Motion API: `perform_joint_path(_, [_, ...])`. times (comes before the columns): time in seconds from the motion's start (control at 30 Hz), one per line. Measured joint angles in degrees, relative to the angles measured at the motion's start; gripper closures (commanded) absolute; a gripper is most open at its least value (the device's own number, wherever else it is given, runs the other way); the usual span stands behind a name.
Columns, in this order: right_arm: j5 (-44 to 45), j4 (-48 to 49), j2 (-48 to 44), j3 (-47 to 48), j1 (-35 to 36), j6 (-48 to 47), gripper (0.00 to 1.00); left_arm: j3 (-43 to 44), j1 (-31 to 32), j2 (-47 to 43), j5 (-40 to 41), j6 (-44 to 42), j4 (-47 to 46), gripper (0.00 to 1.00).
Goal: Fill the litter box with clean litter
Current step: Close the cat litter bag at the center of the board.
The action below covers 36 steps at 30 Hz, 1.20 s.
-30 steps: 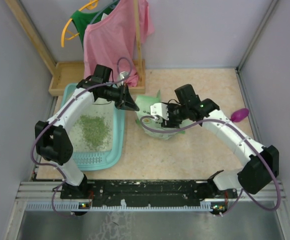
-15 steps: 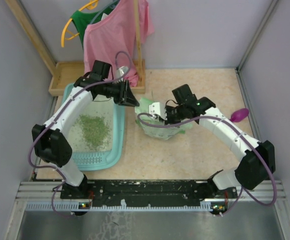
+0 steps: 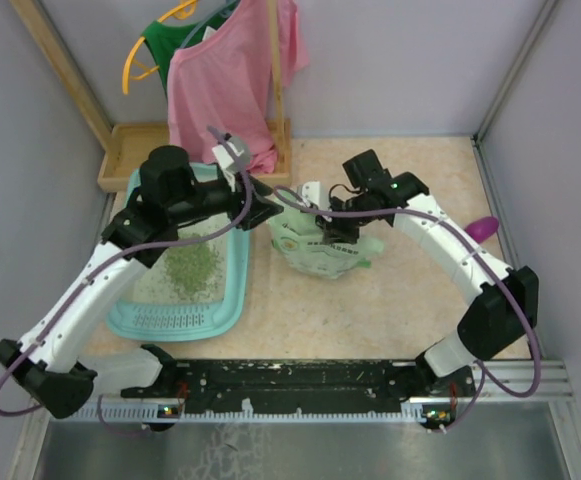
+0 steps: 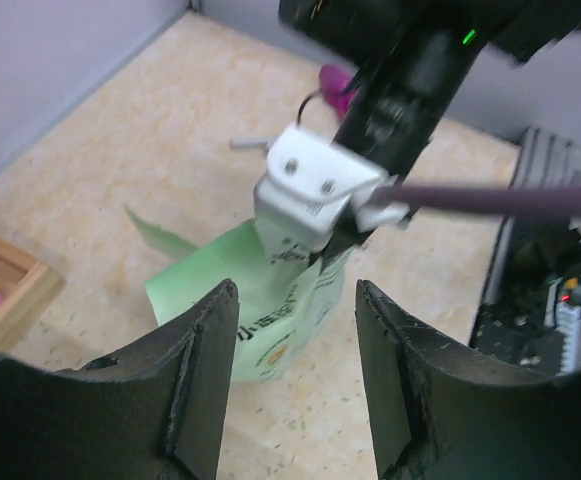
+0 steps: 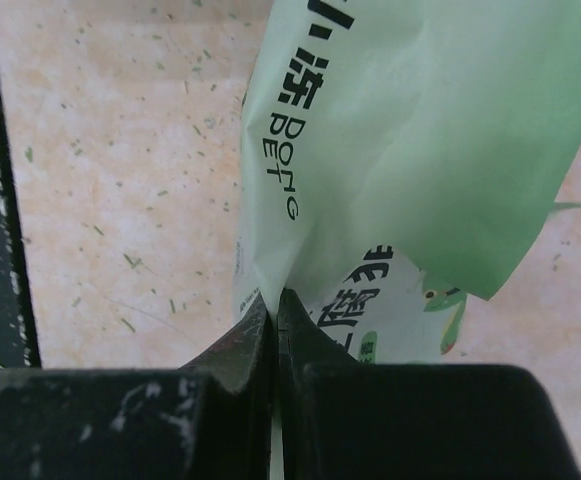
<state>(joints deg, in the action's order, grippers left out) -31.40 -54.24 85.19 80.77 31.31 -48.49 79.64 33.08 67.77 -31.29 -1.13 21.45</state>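
Two pincers flank the pale green bag: your right pincer is clamped on its edge; your left pincer stands apart, apparently empty. The clean litter lies in the litter box, left of the bag.

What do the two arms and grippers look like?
The left arm and right arm are white links with black joints, each trailing a purple cable. The left gripper has matte-black fingers; the right gripper has scuffed black fingers and a white two-screw block. A green light glows near its wrist.
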Motion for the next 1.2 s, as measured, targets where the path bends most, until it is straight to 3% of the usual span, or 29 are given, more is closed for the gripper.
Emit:
perform_joint_path(0.27, [-8.1, -1.3, 0.8, 1.7, -1.1, 8.0, 1.00, -10.5, 3.3, 5.7, 6.9, -11.0, -1.6, 0.43])
perform_joint_path(0.73, [-10.8, 4.3, -3.8, -5.5, -2.5, 11.7, 1.00, -5.1, 12.0, 13.0, 7.2, -20.9, 0.0, 0.41])
perform_joint_path(1.2, [-14.1, 4.3, -4.1, -8.2, -4.2, 10.5, 1.00, -4.2, 15.5, 14.8, 9.5, -26.0, 2.0, 0.25])
